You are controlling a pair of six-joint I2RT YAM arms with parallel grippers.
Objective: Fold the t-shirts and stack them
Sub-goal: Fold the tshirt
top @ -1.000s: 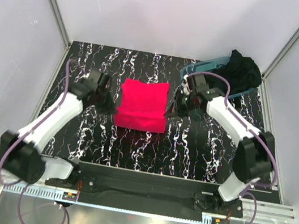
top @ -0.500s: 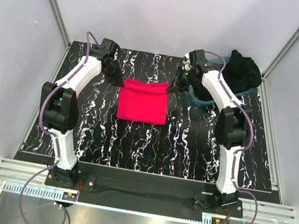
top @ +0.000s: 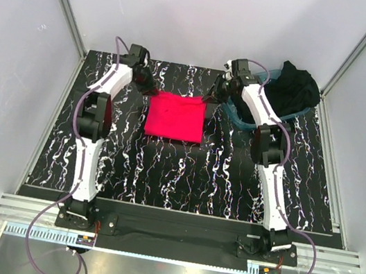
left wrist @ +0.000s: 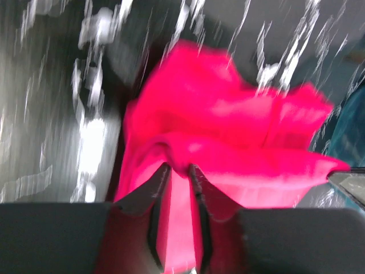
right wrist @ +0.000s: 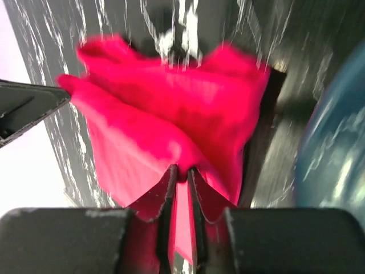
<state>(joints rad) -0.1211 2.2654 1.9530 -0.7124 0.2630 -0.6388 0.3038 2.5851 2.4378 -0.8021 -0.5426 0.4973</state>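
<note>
Left claw [left wrist: 177, 171] pinches a corner of the red shirt [top: 176, 116]; the cloth spreads rightward to my right claw [right wrist: 181, 171], clamped on the other corner (black shirt [top: 297, 86] beyond it). Uneven pulls could slip a thin pinch and skew the fold.

Both arms reach far forward — left end effector [left wrist: 178, 167], right end effector [right wrist: 181, 169] clamped onto red shirt [top: 176, 117].

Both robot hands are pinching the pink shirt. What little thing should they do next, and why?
Probably lay the held edge down, then open both grippers and let go. The left gripper and right gripper each pinch a far corner of the red shirt, whose held edge is still raised off the table, so this fold isn't finished yet.
</note>
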